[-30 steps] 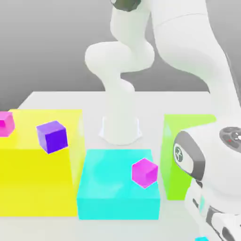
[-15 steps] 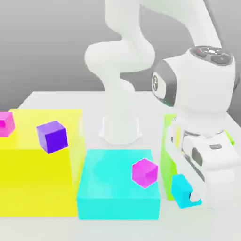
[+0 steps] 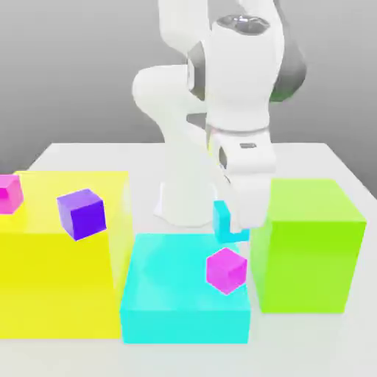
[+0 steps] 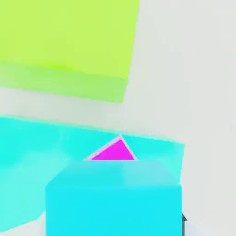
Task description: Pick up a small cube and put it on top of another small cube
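The small cube [image 3: 223, 219] is tiny and cyan, and my gripper [image 3: 233, 225] is shut on it in mid-air. It hangs just above another small cube [image 3: 225, 269], the magenta one, with a gap between them. That magenta cube rests on the big flat cyan block [image 3: 169, 287], near its edge on the exterior view's right. In the hand view the held cyan cube [image 4: 115, 198] covers most of the magenta cube [image 4: 113, 152], whose top corner peeks out beyond it.
A big yellow block [image 3: 62, 258] stands on the exterior view's left, with a violet cube [image 3: 82, 213] and a hot pink cube [image 3: 9, 193] on it. A big green block [image 3: 309, 247] stands on the right. The arm's base [image 3: 188, 202] rises behind the cyan block.
The arm has swung from the lower right of the exterior view up and to the left, carrying the cyan cube from table level to just above the magenta cube.
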Controlling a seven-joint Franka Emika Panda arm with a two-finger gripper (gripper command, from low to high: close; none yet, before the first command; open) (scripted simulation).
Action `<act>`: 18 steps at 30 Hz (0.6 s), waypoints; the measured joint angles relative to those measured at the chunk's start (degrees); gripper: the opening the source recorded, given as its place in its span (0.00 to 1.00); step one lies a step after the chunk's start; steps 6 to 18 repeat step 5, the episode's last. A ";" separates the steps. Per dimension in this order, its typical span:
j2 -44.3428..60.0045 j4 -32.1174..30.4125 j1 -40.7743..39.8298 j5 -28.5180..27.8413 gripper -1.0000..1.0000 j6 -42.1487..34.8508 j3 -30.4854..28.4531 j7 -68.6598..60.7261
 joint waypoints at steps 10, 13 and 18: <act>3.05 -0.89 -0.01 0.02 1.00 3.96 -0.04 -0.04; 3.05 -0.89 -0.01 0.02 1.00 3.96 -0.04 -0.04; 3.05 -0.89 -0.01 0.02 1.00 3.96 -0.04 -0.04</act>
